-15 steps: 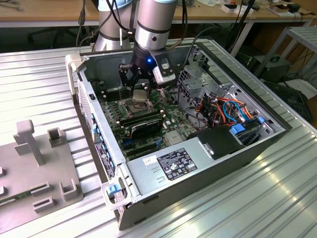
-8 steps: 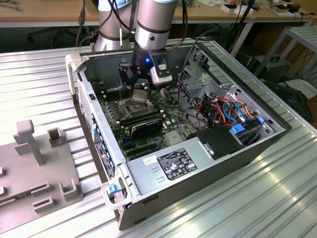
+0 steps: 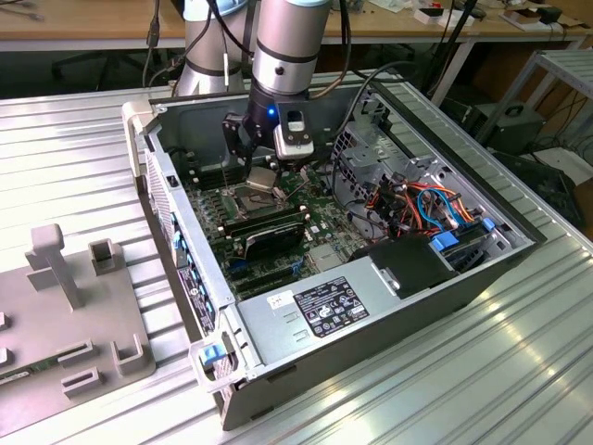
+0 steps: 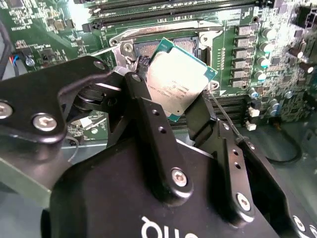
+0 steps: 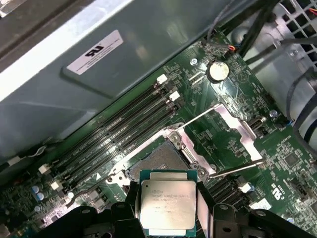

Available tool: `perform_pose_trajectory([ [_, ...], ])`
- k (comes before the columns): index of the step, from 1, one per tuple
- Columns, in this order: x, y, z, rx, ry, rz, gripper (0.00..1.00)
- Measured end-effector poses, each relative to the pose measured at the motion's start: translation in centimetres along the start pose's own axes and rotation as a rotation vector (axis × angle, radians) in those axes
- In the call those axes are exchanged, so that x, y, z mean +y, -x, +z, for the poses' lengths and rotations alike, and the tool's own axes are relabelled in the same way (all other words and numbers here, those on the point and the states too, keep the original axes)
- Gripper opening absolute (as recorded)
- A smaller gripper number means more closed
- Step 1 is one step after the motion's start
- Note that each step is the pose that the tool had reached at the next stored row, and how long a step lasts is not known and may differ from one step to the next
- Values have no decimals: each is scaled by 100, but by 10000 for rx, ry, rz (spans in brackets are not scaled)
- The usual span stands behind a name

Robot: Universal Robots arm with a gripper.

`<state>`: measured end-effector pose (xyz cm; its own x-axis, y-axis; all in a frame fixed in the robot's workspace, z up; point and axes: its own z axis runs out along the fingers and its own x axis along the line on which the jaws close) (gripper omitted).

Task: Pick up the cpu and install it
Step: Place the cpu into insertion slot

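Observation:
The cpu (image 3: 262, 178), a small square chip with a dull silver top, hangs tilted just above the motherboard inside the open computer case (image 3: 185, 269). My gripper (image 3: 263, 167) is shut on it, one black finger on each side edge. In the second wrist view the cpu (image 4: 178, 79) sits between the fingers (image 4: 143, 106), over the dark socket (image 4: 148, 49). In the first wrist view the cpu (image 5: 167, 202) hovers beside the bare socket (image 5: 157, 159), whose hinged metal frame (image 5: 233, 130) is swung open.
Memory slots (image 5: 114, 134) run beside the socket. A long black card (image 3: 269, 236) lies just past it, then the power supply (image 3: 343, 301). Coloured cables (image 3: 422, 204) fill the case on the exterior view's right. A grey fixture plate (image 3: 65, 315) lies outside on the exterior view's left.

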<state>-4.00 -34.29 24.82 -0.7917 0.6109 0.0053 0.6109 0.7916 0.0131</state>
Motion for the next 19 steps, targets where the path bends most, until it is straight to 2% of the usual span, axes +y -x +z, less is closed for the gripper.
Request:
perform_pose_trajectory([
  [4,0,0,0,0,0,4,55],
  [6,0,0,1,-3,2,211,55],
  [7,0,0,3,-8,3,602,55],
  [9,0,0,6,-15,6,1149,55],
  [16,0,0,13,-33,13,2496,55],
  [17,0,0,15,-37,15,2840,55],
  [19,0,0,18,-42,17,3217,55],
])
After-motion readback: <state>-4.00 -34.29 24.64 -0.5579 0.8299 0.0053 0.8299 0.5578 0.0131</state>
